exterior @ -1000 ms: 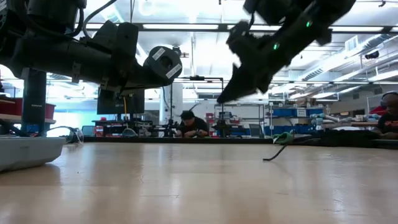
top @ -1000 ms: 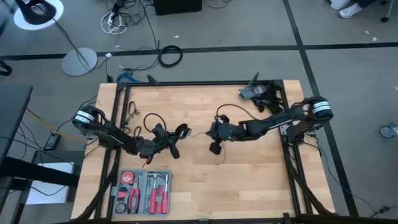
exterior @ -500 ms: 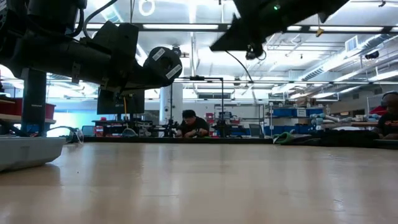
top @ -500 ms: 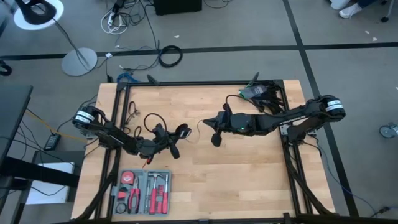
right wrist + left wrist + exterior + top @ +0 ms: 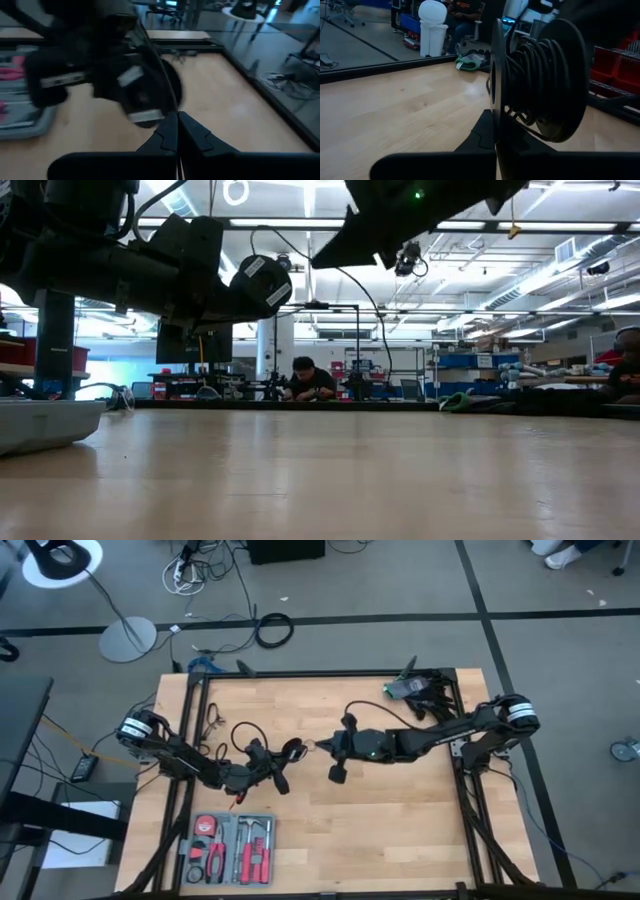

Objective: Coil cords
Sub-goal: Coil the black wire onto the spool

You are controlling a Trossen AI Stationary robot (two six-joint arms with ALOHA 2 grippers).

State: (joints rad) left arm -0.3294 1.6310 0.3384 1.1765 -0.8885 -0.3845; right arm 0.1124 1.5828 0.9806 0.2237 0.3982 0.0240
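We wind the cord (image 5: 318, 746) on the spool (image 5: 540, 85): left gripper (image 5: 268, 766) pinches spool, right gripper (image 5: 336, 748) pinches cord. Next we loop again.

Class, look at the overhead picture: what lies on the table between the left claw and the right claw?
In the high view, only bare wood and a thin stretch of the black cord run between the left claw and the right claw.

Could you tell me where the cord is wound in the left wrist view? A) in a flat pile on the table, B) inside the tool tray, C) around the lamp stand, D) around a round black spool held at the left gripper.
D: the black cord is wrapped in many turns around a round spool, held upright just past the shut left gripper above the wooden table.
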